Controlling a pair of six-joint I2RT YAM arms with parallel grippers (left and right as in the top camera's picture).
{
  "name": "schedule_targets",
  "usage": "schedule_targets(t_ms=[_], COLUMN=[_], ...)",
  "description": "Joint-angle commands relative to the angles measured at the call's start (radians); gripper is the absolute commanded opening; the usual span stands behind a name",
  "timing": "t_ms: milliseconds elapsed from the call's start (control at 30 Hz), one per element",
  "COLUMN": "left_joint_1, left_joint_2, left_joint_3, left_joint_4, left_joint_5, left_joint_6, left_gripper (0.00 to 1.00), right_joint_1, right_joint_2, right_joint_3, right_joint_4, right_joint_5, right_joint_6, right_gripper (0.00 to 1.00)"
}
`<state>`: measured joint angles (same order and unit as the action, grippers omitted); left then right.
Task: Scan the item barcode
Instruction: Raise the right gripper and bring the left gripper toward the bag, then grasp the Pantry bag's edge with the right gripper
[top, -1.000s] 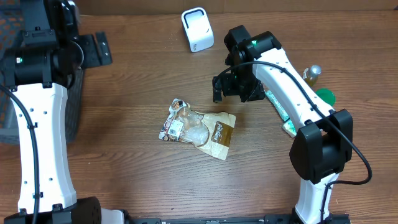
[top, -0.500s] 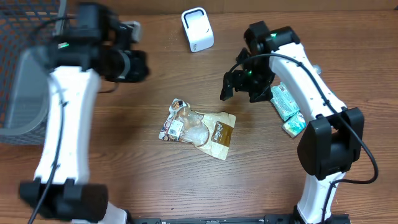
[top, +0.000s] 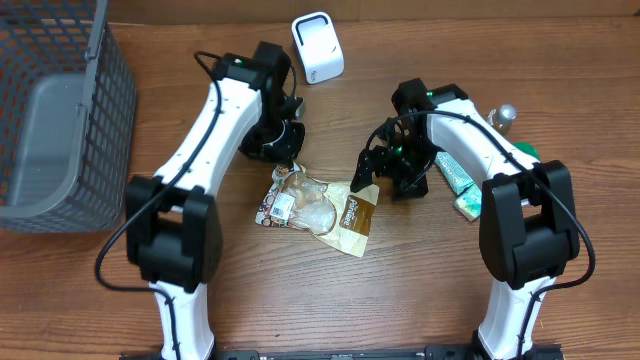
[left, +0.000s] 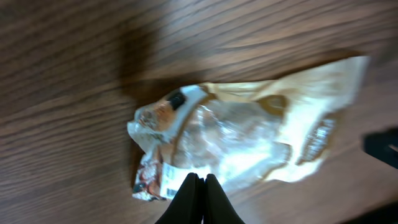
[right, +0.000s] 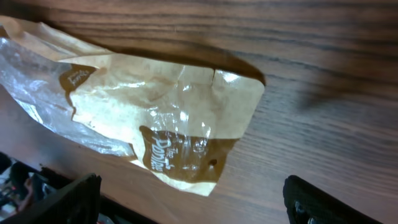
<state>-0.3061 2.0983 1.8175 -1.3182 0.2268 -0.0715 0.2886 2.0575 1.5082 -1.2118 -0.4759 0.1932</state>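
Since the earlier frame the left arm has swung in from the basket (top: 60, 110) side and the right arm has dropped lower. Left hand (left: 198, 177) has its fingers pressed together, holding nothing, over the clear end of the snack bag (top: 320, 207). Right hand (top: 383, 178) is spread wide just beside the bag's brown end. The bag lies flat on the surface (top: 200, 290), well apart from the scanner (top: 317, 47). Best to pinch the flat sealed edge, not the puffy middle, lift slowly, and keep the white label (left: 165, 180) uncovered and facing the scanner.
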Motion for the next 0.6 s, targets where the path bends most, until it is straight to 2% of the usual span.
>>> schedule_targets(t_ms=[0,333,567], left_joint_1=[0.003,0.003,0.002], left_joint_2=[0.075,0.189,0.236], left_joint_3=[-0.007,-0.008,-0.009], left_joint_4=[-0.001,0.030,0.036], left_joint_5=[-0.051,-0.051,-0.051], left_joint_6=[-0.023,-0.023,-0.031], left_gripper=[0.04,0.04,0.04], right_joint_1=[0.005,0.038,0.071], right_joint_2=[-0.024,-0.024,-0.024], right_joint_3=[-0.063,-0.217,-0.280], right_joint_4=[0.053,0.257,0.499], right_joint_5=[-0.086,-0.152,-0.242], right_joint_6=[0.029,0.144,0.205], right_gripper=[0.91,0.90,0.89])
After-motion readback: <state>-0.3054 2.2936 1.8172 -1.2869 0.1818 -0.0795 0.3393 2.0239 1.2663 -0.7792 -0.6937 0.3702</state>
